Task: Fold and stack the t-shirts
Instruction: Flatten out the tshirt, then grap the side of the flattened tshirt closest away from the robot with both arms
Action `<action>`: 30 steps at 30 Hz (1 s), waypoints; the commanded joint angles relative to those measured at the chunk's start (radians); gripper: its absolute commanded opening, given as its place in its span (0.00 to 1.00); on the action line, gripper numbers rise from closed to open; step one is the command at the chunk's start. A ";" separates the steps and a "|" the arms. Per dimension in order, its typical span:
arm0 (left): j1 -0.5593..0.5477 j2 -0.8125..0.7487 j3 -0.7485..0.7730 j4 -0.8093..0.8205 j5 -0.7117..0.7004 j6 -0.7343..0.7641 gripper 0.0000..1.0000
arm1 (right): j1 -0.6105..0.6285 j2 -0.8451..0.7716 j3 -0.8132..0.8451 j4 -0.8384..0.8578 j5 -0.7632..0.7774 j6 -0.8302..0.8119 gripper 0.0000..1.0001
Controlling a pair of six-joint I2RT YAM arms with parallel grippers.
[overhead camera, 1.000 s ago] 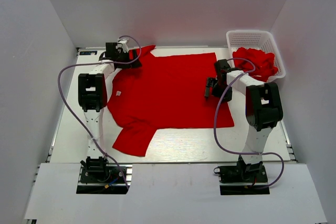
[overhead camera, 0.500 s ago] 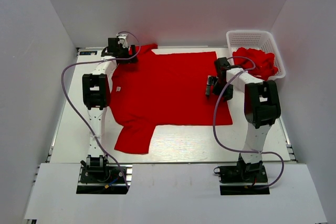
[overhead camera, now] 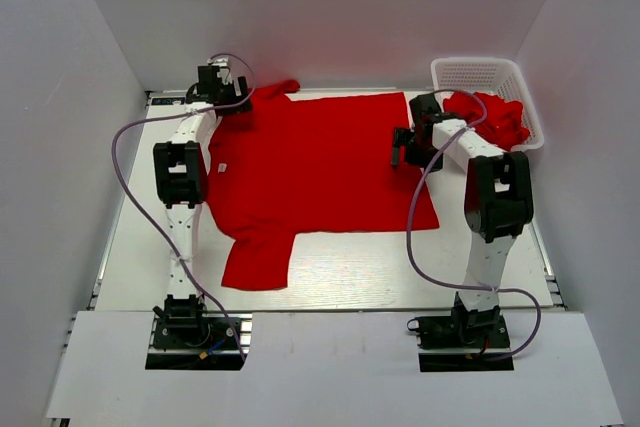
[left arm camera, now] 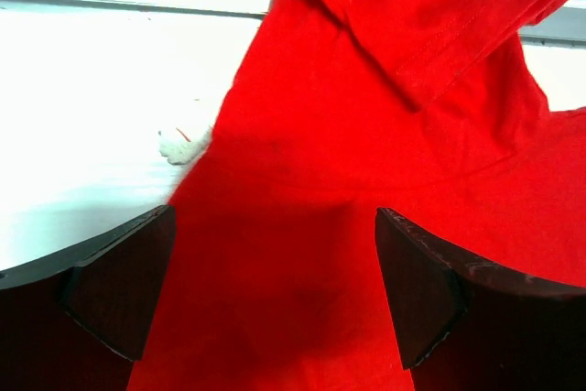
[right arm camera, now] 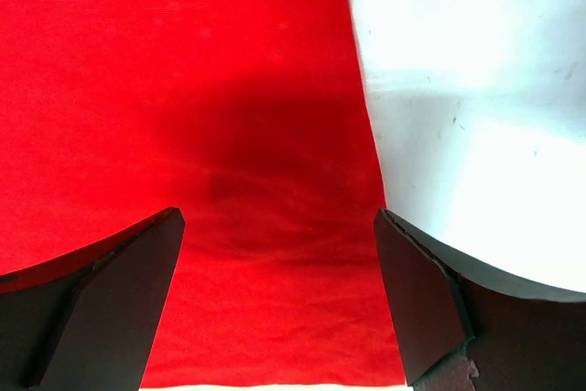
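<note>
Table [overhead camera: 330, 272]; one red t-shirt [overhead camera: 320, 167] spread flat across its middle, neck toward 9 o'clock, hem toward 3 o'clock; white mesh basket [overhead camera: 480, 69] at 1 o'clock on the table, holding a heap of further red shirts [overhead camera: 495, 117], unfolded.

Step in hand, as I judge it: the first fold of the spread shirt, not yet begun; nothing is stacked.

Left gripper [overhead camera: 232, 97] at 11 o'clock, over the shoulder by the far sleeve [overhead camera: 280, 89]; jaws spread wide, cloth under them but none pinched [left arm camera: 275, 290]. Right gripper [overhead camera: 408, 145] at 2 o'clock, over the hem edge; jaws likewise spread, straddling red cloth beside bare table, holding nothing [right arm camera: 279, 290].

Near sleeve [overhead camera: 255, 262] lies out at 7 o'clock; small white neck label [overhead camera: 226, 167] at 9 o'clock.

Next move likely calls for both claws to drop and pinch the far edge together, then carry it toward 6 o'clock evenly, so the cloth does not skew.
</note>
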 commanded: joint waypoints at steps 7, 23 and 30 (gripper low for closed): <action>0.008 -0.354 -0.109 -0.194 -0.012 0.032 1.00 | 0.005 -0.292 -0.123 0.107 -0.053 -0.036 0.90; -0.031 -1.472 -1.487 -0.351 0.013 -0.304 1.00 | 0.028 -0.694 -0.534 0.179 0.079 0.105 0.90; -0.040 -1.668 -1.572 -0.561 0.042 -0.422 1.00 | 0.028 -0.676 -0.569 0.233 0.023 0.112 0.90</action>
